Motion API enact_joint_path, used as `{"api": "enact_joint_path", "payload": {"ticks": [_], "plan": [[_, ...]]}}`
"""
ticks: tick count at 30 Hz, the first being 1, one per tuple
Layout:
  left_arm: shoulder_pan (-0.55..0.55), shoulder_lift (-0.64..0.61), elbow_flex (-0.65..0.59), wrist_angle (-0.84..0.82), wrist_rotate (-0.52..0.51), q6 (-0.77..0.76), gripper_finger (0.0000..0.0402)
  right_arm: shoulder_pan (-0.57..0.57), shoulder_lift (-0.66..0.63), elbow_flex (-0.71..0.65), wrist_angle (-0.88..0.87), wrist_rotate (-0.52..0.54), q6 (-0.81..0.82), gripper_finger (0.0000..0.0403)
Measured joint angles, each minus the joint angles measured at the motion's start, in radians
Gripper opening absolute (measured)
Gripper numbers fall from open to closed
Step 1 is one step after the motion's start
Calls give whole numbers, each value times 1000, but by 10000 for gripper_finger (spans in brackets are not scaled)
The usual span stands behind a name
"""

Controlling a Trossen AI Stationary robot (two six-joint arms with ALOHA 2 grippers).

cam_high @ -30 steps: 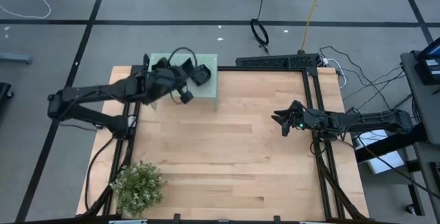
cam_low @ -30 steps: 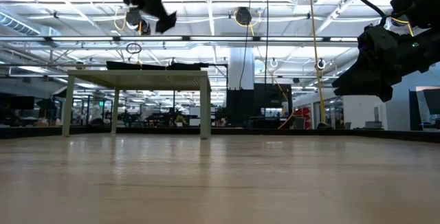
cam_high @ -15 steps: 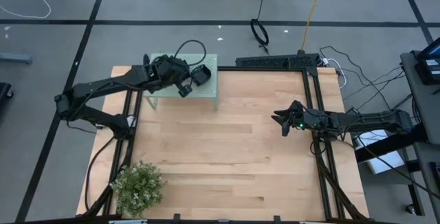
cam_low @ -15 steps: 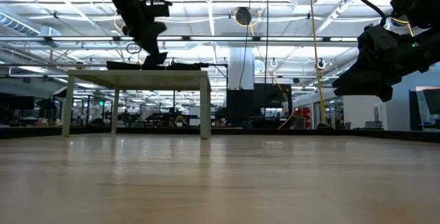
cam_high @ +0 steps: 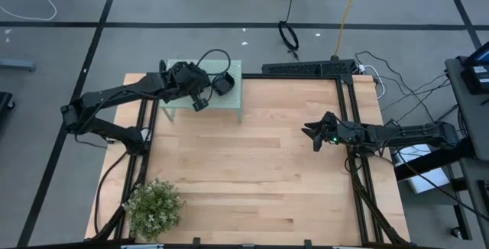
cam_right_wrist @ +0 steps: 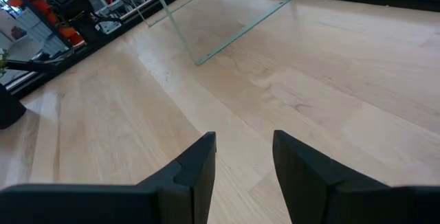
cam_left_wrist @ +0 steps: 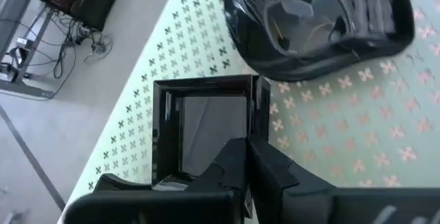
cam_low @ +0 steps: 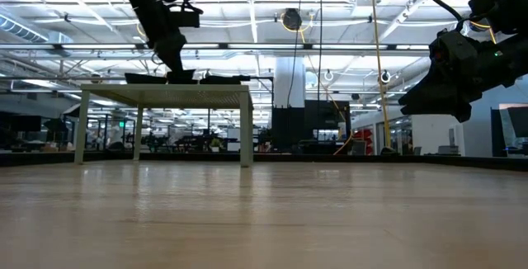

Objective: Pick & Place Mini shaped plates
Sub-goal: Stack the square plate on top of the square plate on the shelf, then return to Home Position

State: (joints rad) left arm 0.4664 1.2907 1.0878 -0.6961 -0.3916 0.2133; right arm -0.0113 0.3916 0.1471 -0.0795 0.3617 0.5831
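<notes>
My left gripper stands over the pale green perforated stand at the table's far left, fingers pointing down and shut on a square black plate. Just beyond it a wavy-rimmed black plate rests on the stand top. The low view shows the gripper down at the stand top among flat dark plates. My right gripper hangs open above the table's right side, touching nothing. My left gripper pinches the square plate by one side rim, one finger inside the dish and one outside. The fingers come from above, pointing down. The plate lies flat with its underside on the stand top.
A potted green plant stands at the near left corner. The stand's legs rise from the far left of the wooden table. Black frame rails run along the right and far edges.
My left gripper has come down from high above the stand and shifted slightly toward the far edge, bringing the dark plate it carried down with it. That plate, lifted clear a second ago, now sits on the stand top. The right arm kept still.
</notes>
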Motion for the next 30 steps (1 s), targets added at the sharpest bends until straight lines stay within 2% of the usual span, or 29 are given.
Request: {"api": "enact_joint_path", "payload": {"ticks": [4, 12, 20, 30], "plan": [[0, 0, 0, -9, 0, -5, 7, 0, 0, 0, 0, 0, 0, 132], [-1, 0, 0, 2, -1, 7, 43, 0, 0, 1, 0, 0, 0, 132], [-13, -7, 0, 13, -82, -6, 103, 0, 0, 1, 0, 0, 0, 132], [-128, -164, 0, 49, -82, -23, 170, 0, 0, 1, 0, 0, 0, 132]]}}
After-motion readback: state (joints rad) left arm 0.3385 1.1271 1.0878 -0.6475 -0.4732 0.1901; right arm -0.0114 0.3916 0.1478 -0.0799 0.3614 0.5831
